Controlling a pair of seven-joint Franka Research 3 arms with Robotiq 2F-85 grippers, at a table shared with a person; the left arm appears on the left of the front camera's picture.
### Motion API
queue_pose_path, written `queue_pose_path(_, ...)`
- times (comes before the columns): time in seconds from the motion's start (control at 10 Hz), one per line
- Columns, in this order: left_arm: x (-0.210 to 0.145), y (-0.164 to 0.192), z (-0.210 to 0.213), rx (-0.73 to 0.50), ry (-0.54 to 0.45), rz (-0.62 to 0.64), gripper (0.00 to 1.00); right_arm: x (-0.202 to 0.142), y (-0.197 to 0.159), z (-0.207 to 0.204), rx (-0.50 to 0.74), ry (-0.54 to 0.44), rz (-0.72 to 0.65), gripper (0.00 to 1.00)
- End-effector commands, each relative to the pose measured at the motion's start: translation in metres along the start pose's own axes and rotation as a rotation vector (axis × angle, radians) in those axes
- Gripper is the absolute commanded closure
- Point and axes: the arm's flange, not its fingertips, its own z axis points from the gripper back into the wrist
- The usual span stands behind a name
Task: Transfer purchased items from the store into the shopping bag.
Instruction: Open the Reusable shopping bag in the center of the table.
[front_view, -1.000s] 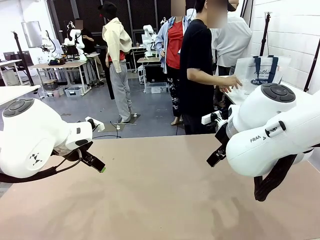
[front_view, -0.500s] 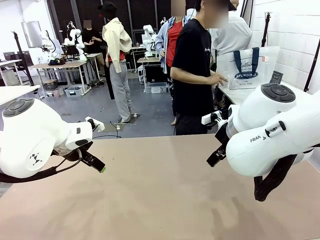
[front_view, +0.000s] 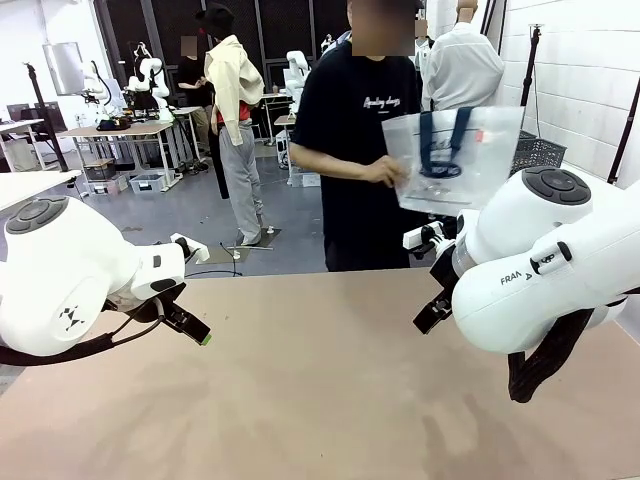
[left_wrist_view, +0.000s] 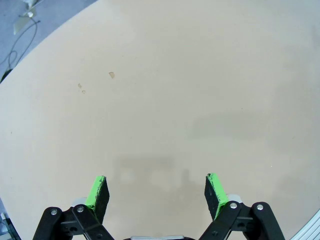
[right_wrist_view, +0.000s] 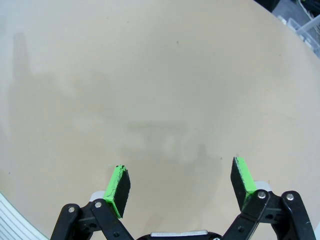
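Left claw (left_wrist_view: 155, 179) and right claw (right_wrist_view: 180, 166) spread wide, empty, tilted down over table (left_wrist_view: 175, 75).

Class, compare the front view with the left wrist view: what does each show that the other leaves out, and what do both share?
Front view: a person in a black T-shirt beyond the far edge, holding up a translucent plastic shopping bag with navy handles; also the white right arm.
Left wrist view: a close look along the left gripper and its green pads, jaws wide apart with nothing between them, and small specks on the tan table.
Shared: that table and the left gripper.
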Motion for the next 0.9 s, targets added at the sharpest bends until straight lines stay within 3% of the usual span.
queue_pose_path(0.0,-0.0004,0.0013,0.0000,0.000,0.000,0.003,0.00,0.0000,-0.0001,0.0000,0.000,0.000,0.000,0.00)
queue_pose_path(0.8,-0.0004,0.0013,0.0000,0.000,0.000,0.003,0.00,0.0000,-0.0001,0.0000,0.000,0.000,0.000,0.00)
